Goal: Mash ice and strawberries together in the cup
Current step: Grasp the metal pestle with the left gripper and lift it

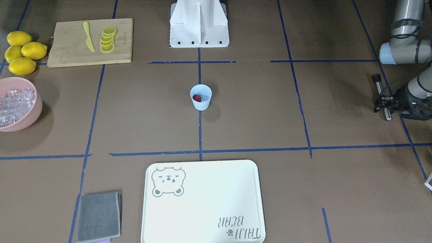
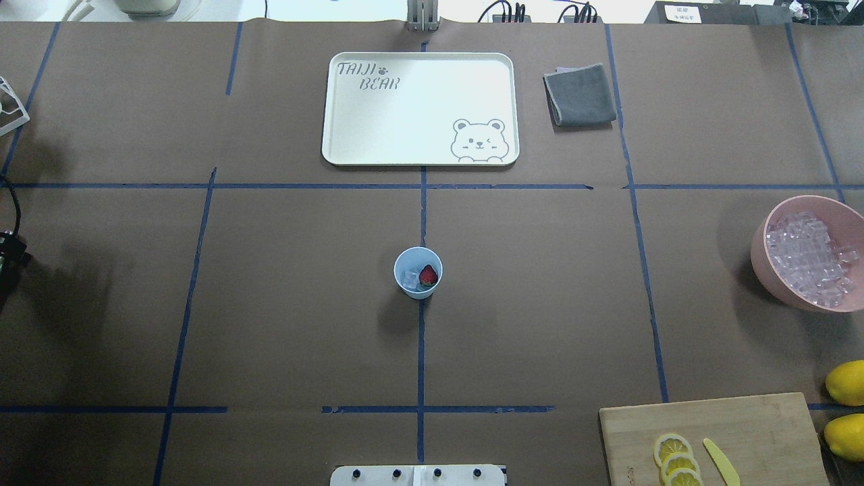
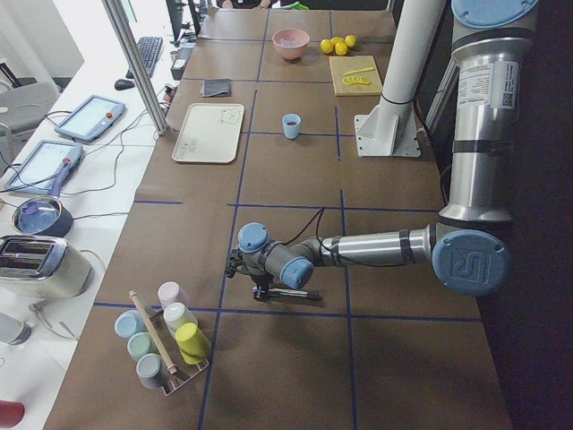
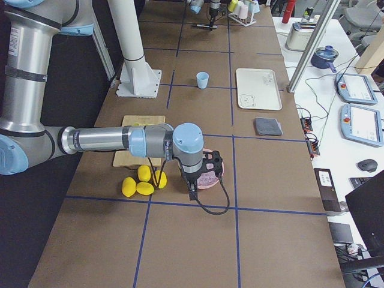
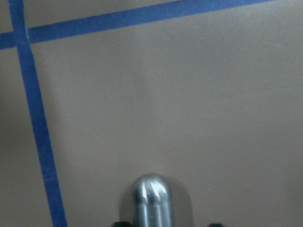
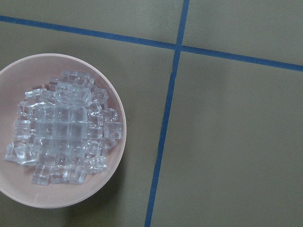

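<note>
The counter is covered in brown paper crossed by blue tape lines. A white side desk runs along the left of the exterior left view. Light falls evenly, with soft shadows.

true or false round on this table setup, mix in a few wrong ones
1. The cup holds a strawberry and ice. True.
2. The cup stands on the tray. False: it stands on the brown table paper, well apart from the tray.
3. The left hand is closing around a metal rod. True.
4. The pink bowl is full of fruit. False: it holds ice cubes; the lemons lie on the table beside the cutting board.
5. Lemon slices lie on the cutting board. True.
</note>
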